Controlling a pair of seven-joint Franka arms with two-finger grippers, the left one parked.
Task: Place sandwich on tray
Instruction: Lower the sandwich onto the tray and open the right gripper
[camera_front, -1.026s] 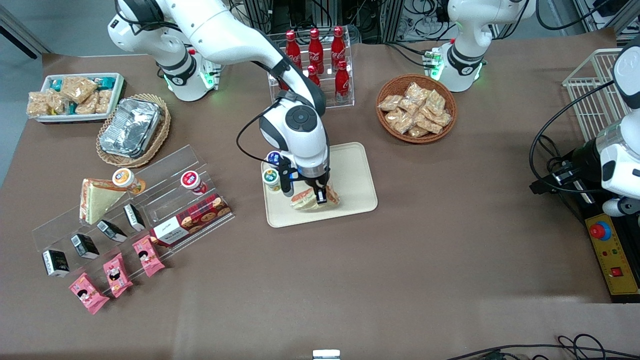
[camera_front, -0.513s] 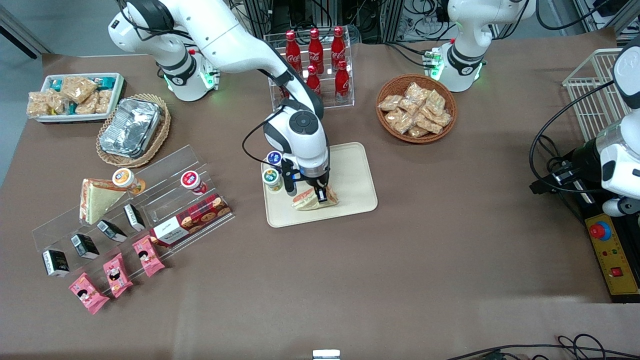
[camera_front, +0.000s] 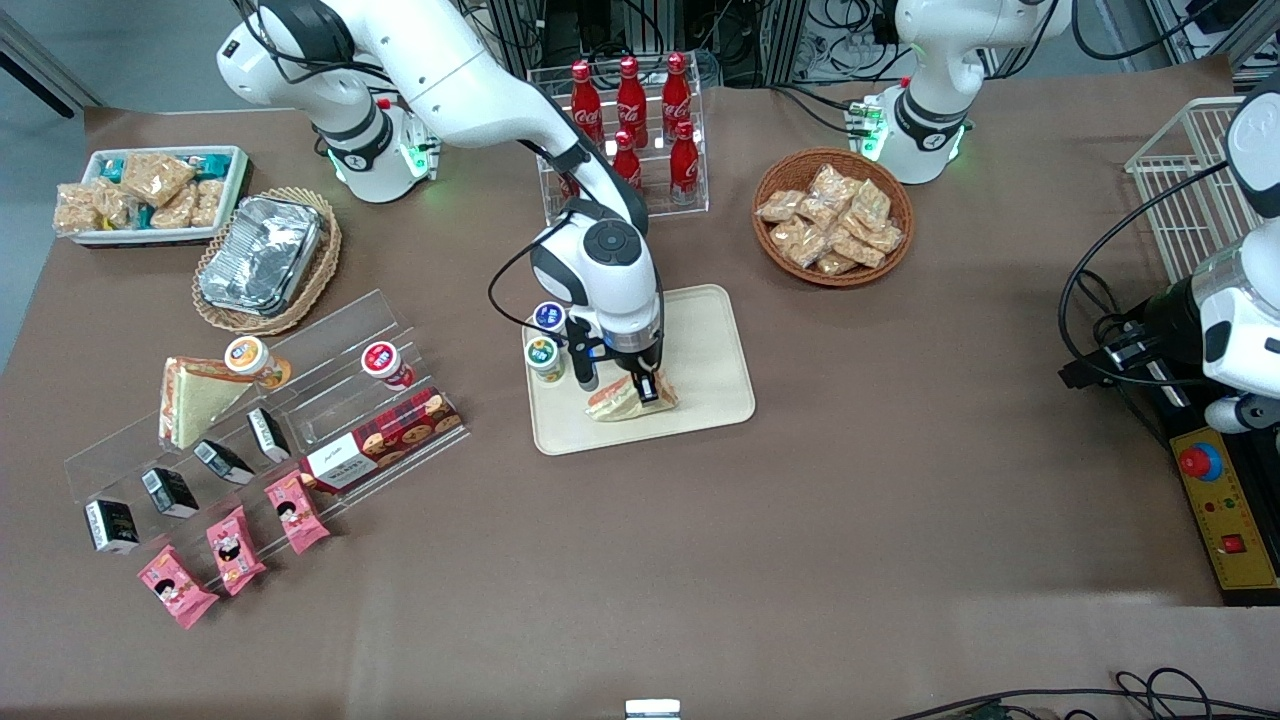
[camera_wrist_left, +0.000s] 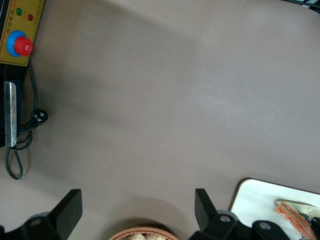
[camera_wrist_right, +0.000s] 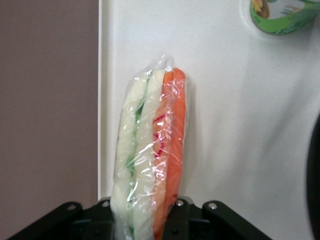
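Front view, gripper (camera_front: 640, 388): we see it clamped on the sandwich (camera_front: 618, 402).
Sandwich: seemingly resting near the tray (camera_front: 712, 345) edge nearest the camera.
Room: bare tray toward the parked arm.

You see a brown cloth-covered table (camera_front: 800, 520) under even, soft light. Past its working-arm end lies a grey floor (camera_front: 40, 60); tangled black cables (camera_front: 820, 30) crowd the table's farthest edge.

We see glossy, crinkled clear plastic film around the sandwich (camera_wrist_right: 150, 150), lying on the tray's (camera_wrist_right: 220, 100) smooth, matt speckled plastic.
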